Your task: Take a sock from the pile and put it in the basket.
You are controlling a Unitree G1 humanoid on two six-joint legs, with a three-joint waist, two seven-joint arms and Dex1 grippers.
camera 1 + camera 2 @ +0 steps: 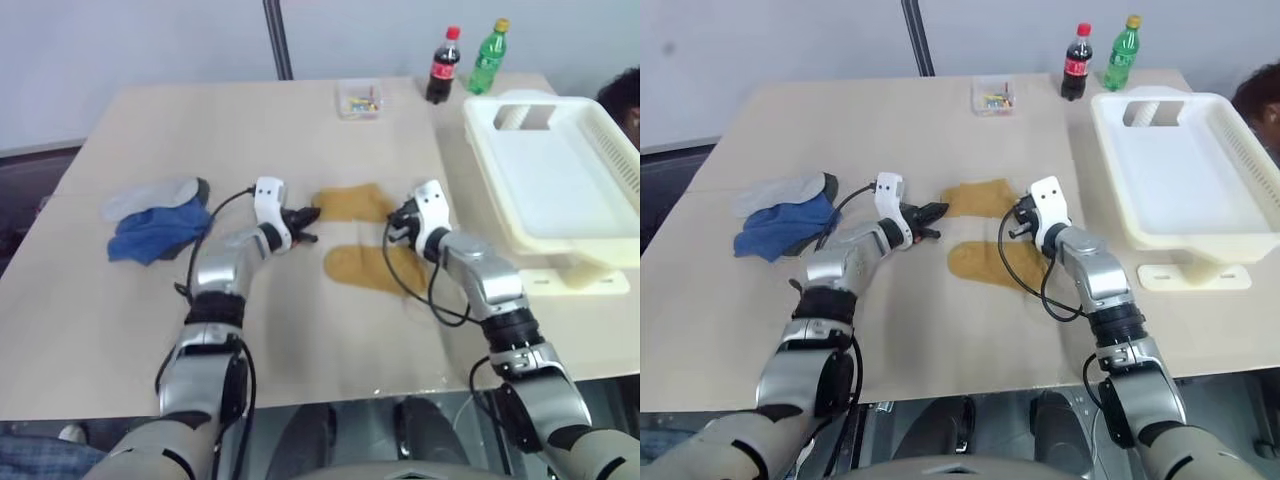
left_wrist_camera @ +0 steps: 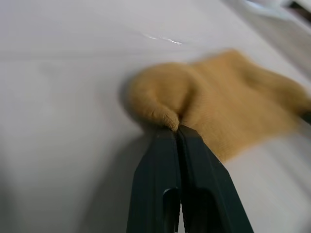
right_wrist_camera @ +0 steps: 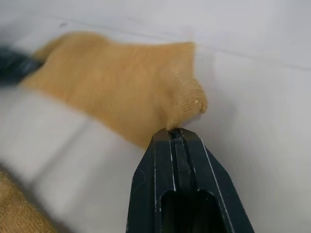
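Sock (image 2: pixel 228 114) edges inside both grippers

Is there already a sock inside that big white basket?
No, the basket holds nothing; one mustard sock is pinched at its ends by both sets of fingers over the table.

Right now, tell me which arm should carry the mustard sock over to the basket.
Right. Both end effectors pinch opposite ends of one mustard sock, the left end effector on its far-from-basket end, the right end effector on the end nearer the basket, which stands on the robot's right.
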